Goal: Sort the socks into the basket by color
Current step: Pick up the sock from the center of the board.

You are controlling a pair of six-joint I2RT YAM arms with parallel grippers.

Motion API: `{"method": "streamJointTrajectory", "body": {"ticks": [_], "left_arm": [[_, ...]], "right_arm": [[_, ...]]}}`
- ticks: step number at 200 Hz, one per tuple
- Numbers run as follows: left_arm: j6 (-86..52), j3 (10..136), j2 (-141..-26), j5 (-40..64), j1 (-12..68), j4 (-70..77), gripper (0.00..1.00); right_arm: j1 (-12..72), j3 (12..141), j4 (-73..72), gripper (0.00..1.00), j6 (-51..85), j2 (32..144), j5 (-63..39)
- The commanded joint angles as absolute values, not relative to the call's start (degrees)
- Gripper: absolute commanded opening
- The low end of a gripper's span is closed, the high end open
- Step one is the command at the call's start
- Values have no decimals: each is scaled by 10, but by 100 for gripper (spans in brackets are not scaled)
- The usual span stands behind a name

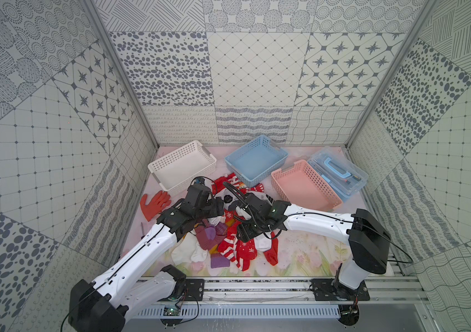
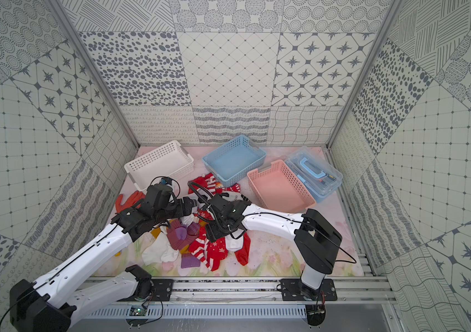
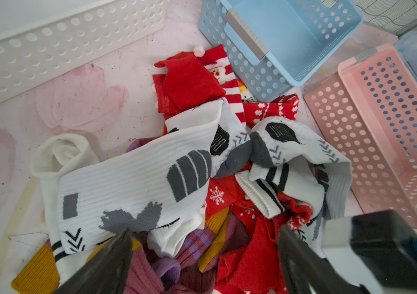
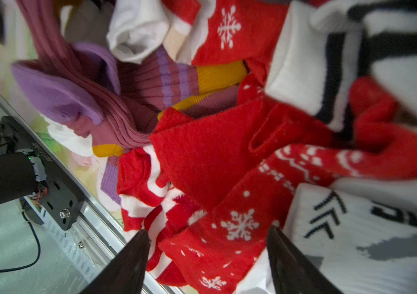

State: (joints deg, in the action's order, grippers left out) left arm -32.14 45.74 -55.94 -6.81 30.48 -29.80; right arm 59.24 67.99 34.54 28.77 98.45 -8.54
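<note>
Both my tools hang over the heap of soft knit socks (image 1: 228, 244), red, white and purple mixed, which lies in the near middle of the flower-printed bench (image 1: 309, 253). My left tool (image 3: 203, 230) is spread wide above a white ribbed sock with grey marks (image 3: 131, 185), ready to take one colour alone. My right tool (image 4: 207, 231) is spread too, with a red snowflake sock (image 4: 238, 229) lying between its fingers. I think the sock is not pinched, but the view is blurred there.

At the far side stand the white perforated plastic basket (image 1: 171, 161), the blue perforated basket (image 1: 268, 172) and the pink perforated basket (image 1: 319, 181), all empty, probably one per colour. So I judge the sorting is only at its start. The orange rubbery glove (image 1: 153, 202) on the left lies apart from the heap. It is no sock, so I leave it.
</note>
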Motion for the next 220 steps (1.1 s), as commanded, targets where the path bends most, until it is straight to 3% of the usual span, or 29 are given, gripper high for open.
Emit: {"method": "streamJointTrajectory", "body": {"ticks": [1,23,43,72,94,106,159,175,190,202,220], "left_arm": [[-371,442,-521,-75,307,-339,90],[-375,438,-501,-77,307,-350,90],[-377,434,-488,-80,306,-354,90],[-381,430,-481,-80,307,-356,89],[-378,432,-477,-79,307,-358,89],[-376,435,-478,-78,307,-358,89],[-361,453,-498,-70,306,-352,89],[-358,457,-504,-66,307,-349,88],[-353,462,-508,-62,307,-346,89],[-350,464,-511,-58,307,-341,89],[-347,466,-516,-51,307,-335,88]], "right_arm": [[599,674,324,80,305,999,-68],[604,669,320,79,308,1012,-53],[607,662,326,72,309,1016,-32],[608,651,337,49,311,1006,-22],[609,643,342,20,314,980,-22],[609,645,347,11,313,967,-29],[610,664,384,13,296,917,-59],[609,665,386,6,295,901,-65],[602,662,376,12,296,885,-85],[597,663,376,0,296,877,-92],[591,664,369,0,294,861,-101]]}}
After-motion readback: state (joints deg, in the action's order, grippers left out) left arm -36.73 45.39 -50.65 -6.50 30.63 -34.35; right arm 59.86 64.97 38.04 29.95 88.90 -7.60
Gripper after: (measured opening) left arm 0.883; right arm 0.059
